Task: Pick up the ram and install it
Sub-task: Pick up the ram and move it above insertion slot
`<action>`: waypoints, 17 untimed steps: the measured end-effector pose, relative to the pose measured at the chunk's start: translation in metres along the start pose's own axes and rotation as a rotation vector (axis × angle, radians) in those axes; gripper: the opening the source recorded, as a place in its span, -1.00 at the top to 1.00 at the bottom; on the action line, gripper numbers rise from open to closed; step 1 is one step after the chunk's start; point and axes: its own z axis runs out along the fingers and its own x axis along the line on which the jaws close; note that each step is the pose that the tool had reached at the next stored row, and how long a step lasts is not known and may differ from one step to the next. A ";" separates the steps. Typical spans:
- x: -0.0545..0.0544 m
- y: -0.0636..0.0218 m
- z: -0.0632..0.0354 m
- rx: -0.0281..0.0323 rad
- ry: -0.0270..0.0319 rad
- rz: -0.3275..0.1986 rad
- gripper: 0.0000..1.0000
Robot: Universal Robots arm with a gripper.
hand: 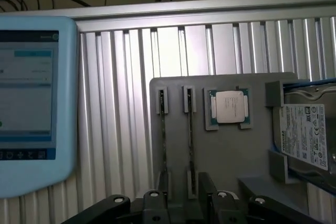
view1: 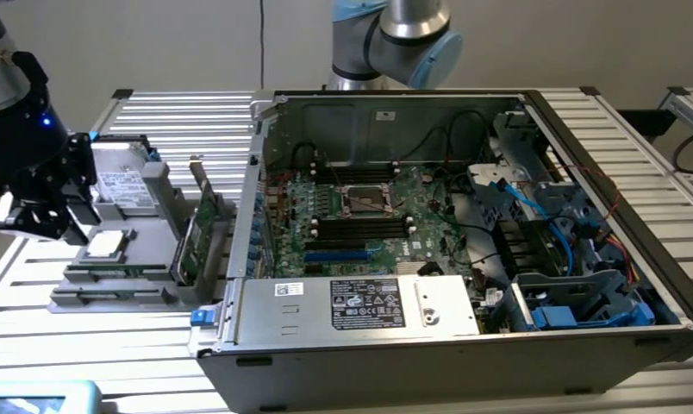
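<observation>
1. Hovering over the grey holder (hand: 231, 156), your gripper (hand: 184, 200) is spread and empty — the ram (hand: 190, 145) stands on edge in its slot below.
2. Descend off-centre and you could clip the neighbouring stick (hand: 163, 140) — or pinch the ram crookedly.

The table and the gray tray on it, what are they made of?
The table looks like metal, probably aluminium: silvery ribbed slats that catch the light. The gray tray looks like plastic with a matte finish: dull, even gray, no shine.
</observation>
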 end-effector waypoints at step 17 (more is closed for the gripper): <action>0.007 -0.0032 0.0270 0.0005 0.0029 -0.022 0.27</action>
